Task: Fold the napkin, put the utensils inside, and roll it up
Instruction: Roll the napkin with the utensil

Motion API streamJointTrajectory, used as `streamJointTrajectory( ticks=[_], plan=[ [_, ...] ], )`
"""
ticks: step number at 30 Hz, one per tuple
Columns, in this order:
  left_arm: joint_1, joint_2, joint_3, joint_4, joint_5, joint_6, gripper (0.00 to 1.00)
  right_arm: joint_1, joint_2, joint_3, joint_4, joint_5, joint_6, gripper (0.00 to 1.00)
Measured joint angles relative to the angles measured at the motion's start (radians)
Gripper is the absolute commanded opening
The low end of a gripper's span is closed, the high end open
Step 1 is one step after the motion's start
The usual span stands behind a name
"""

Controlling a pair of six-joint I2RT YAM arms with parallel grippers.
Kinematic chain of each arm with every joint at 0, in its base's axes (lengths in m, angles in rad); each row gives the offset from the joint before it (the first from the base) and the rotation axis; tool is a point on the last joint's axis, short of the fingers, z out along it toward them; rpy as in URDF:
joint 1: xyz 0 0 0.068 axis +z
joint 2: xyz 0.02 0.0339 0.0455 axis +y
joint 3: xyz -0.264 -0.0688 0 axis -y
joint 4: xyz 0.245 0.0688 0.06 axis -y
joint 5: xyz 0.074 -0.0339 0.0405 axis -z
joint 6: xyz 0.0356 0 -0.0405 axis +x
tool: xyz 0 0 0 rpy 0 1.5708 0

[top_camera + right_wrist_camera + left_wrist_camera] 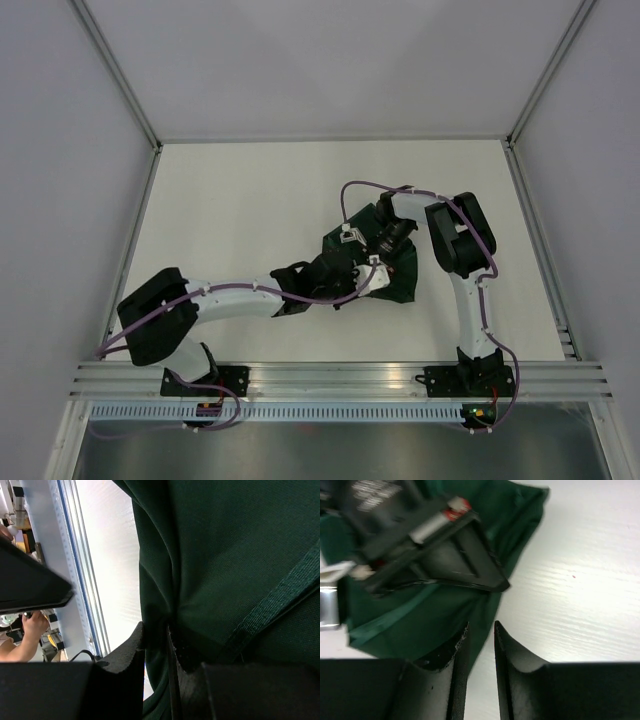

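The dark green napkin (398,278) lies bunched on the white table right of centre, under both grippers. My right gripper (371,259) reaches down over it; in the right wrist view its jaws (156,627) are pinched shut on a fold of the napkin (240,555). My left gripper (362,285) sits at the napkin's near-left edge. In the left wrist view its fingers (481,627) stand a narrow gap apart, with the napkin's edge (420,620) and bare table showing between them and nothing gripped. The right gripper's black body (435,555) hovers over the cloth. The knife is hidden.
The white table (250,210) stretches left and back of the napkin. An aluminium rail (340,380) runs along the near edge, and grey walls close in both sides. The rail (75,580) and a person's hand (30,625) beyond it show in the right wrist view.
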Motion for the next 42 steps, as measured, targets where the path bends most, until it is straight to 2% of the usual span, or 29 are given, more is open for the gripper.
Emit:
streamJointTrajectory(
  ticks=[6,16,42],
  plan=[
    [-0.045,0.093,0.027,-0.049,0.028,0.039,0.33,-0.006,0.007,0.003,-0.005,-0.005,0.013,0.01],
    [-0.048,0.203,0.068,-0.03,0.015,0.108,0.33,-0.012,0.019,0.009,-0.015,-0.014,0.019,0.01],
    [-0.048,0.286,0.068,0.11,-0.026,0.203,0.41,-0.023,0.036,0.019,-0.039,-0.014,0.022,0.0]
  ],
)
